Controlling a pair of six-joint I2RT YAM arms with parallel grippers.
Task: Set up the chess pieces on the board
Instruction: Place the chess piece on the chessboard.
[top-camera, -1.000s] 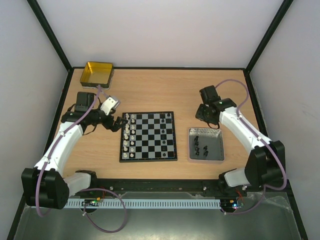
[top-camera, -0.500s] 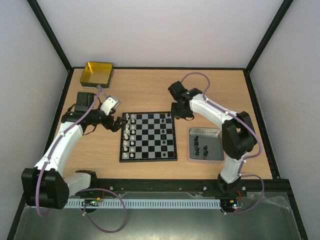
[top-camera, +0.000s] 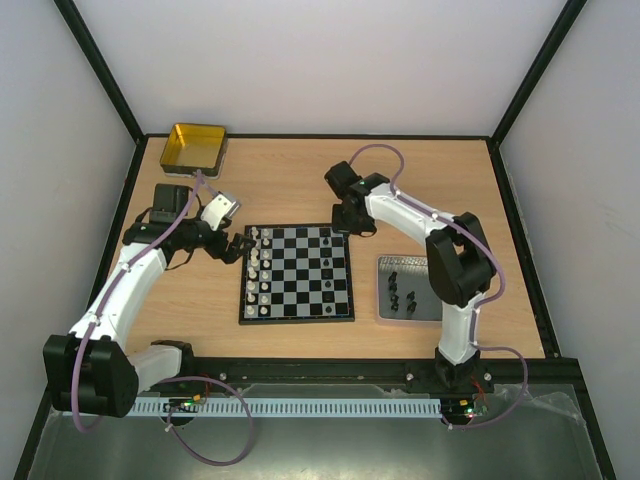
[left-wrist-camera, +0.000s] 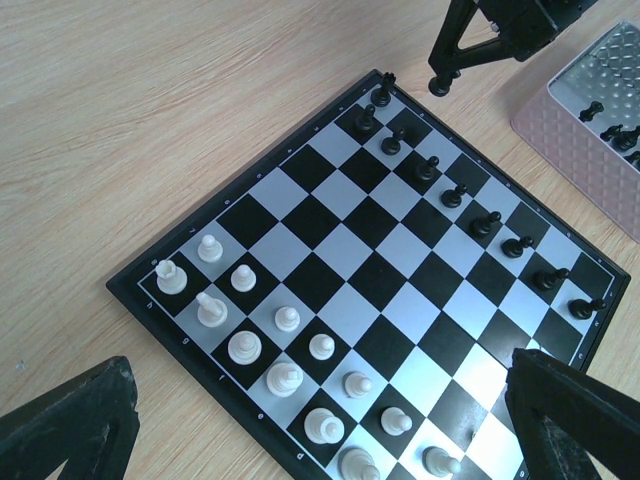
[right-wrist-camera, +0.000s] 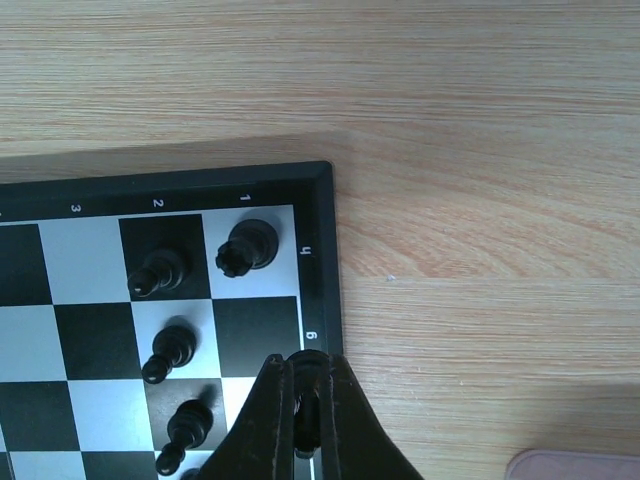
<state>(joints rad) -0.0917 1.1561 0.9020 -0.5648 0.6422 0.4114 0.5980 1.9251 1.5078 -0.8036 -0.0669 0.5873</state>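
Observation:
The board (top-camera: 300, 270) lies mid-table. Whitish chess pieces (top-camera: 258, 270) fill its two left columns, and black pawns (top-camera: 329, 270) stand along its right side. My right gripper (top-camera: 346, 222) hangs over the board's far right corner. In the right wrist view it (right-wrist-camera: 310, 368) is shut on a black piece (right-wrist-camera: 313, 398) just above the board's edge (right-wrist-camera: 318, 200), next to a black rook (right-wrist-camera: 248, 246). My left gripper (top-camera: 233, 247) is open and empty at the board's left edge. In its own view the fingers (left-wrist-camera: 70, 420) stand wide apart above the whitish pieces (left-wrist-camera: 245, 347).
A dark grey tray (top-camera: 395, 262) with a few black pieces (top-camera: 396, 298) lies right of the board, partly behind my right arm. It also shows in the left wrist view (left-wrist-camera: 570, 140). A yellow tin (top-camera: 193, 146) stands at the far left corner.
My right arm has swung left from above the tray to the board's far right corner, now holding a black piece. The left arm has not moved.

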